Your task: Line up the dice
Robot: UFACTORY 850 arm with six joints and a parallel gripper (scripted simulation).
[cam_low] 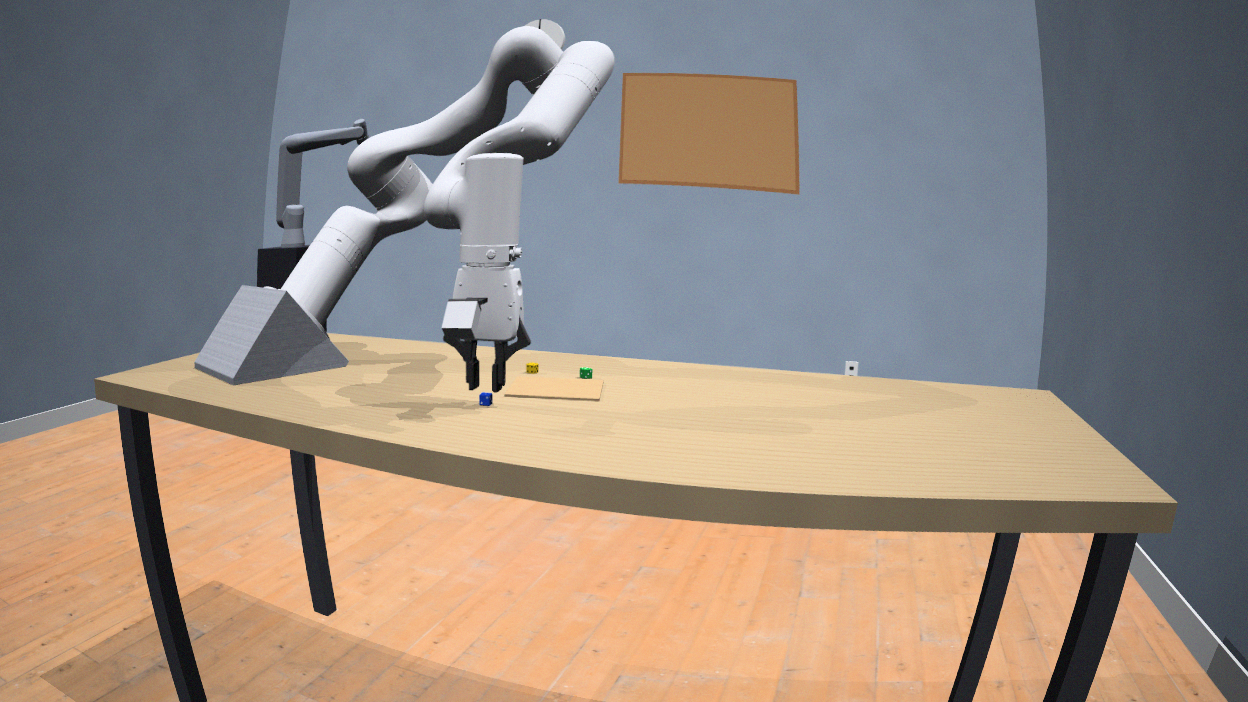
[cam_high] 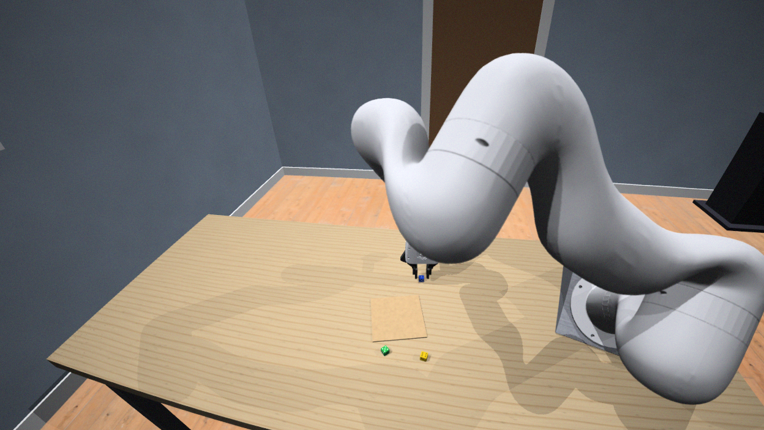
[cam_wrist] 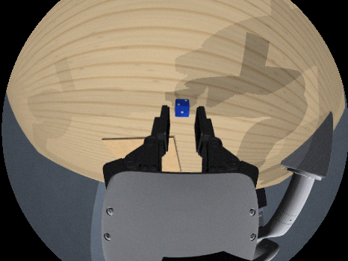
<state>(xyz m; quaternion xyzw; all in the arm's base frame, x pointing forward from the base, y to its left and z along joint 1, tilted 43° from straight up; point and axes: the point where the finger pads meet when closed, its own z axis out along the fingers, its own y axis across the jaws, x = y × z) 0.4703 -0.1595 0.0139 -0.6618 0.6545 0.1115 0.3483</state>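
A blue die (cam_high: pixel 420 278) lies on the table beside the tan mat (cam_high: pixel 398 317), off it. My gripper (cam_low: pixel 485 385) hangs straight down just above the blue die (cam_low: pixel 485 399), fingers partly open and empty, tips a little above it. In the wrist view the blue die (cam_wrist: pixel 182 108) shows between and just beyond the fingertips. A green die (cam_high: pixel 384 350) and a yellow die (cam_high: pixel 423 355) lie on the table past the mat's other edge, both off it; they also show in the exterior view as the green die (cam_low: pixel 585 372) and the yellow die (cam_low: pixel 531 368).
The arm's grey wedge base (cam_low: pixel 261 336) stands at one end of the table. The mat (cam_low: pixel 554 389) lies flat. The big white arm links (cam_high: pixel 507 203) hide part of the table in the top view.
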